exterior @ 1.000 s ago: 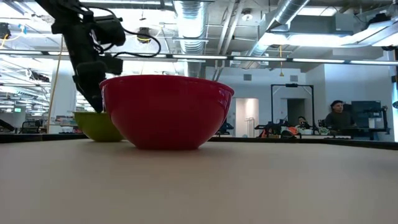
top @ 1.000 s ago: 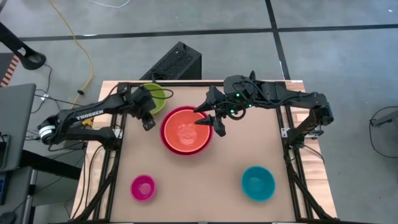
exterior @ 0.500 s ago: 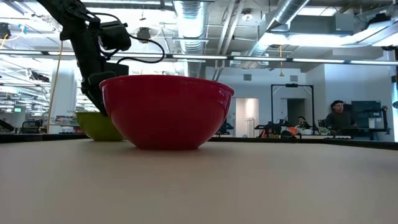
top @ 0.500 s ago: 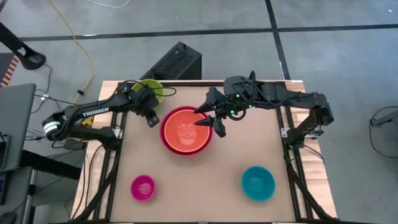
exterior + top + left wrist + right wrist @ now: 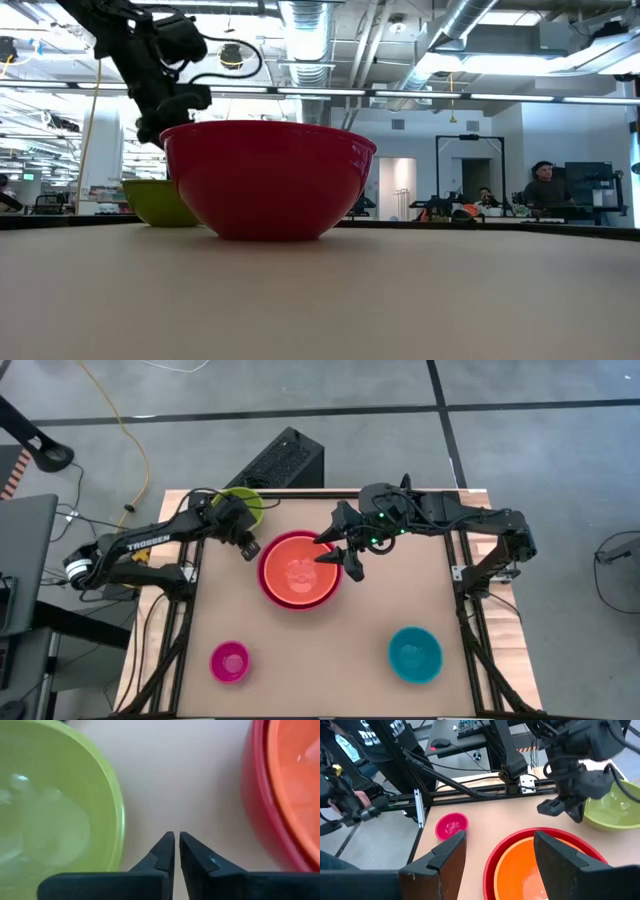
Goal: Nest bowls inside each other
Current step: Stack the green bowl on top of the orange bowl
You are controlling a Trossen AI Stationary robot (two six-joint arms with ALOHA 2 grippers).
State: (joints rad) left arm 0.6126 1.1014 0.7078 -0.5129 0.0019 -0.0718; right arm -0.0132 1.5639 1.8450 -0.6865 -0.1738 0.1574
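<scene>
A big red bowl point(image 5: 300, 572) stands mid-table with an orange bowl point(image 5: 299, 575) nested inside it. A lime-green bowl point(image 5: 243, 503) rests on its base at the far left, partly under my left arm. My left gripper point(image 5: 174, 840) hovers over the bare table between the green bowl point(image 5: 55, 815) and the red bowl point(image 5: 260, 815), shut with nothing between its fingers. My right gripper point(image 5: 500, 852) hangs open above the right side of the red bowl. A small pink bowl point(image 5: 229, 660) and a teal bowl point(image 5: 414, 653) sit near the front edge.
A black box point(image 5: 281, 460) lies on the floor beyond the table's far edge. The black frame rails point(image 5: 185, 620) run along the table's left and right sides. Bare tabletop point(image 5: 320, 650) lies between the pink and teal bowls.
My left gripper has shut on nothing beside the green bowl, tipped its fingers upward and shifted slightly toward the red bowl. The green bowl stays on the table. My right gripper has kept still.
</scene>
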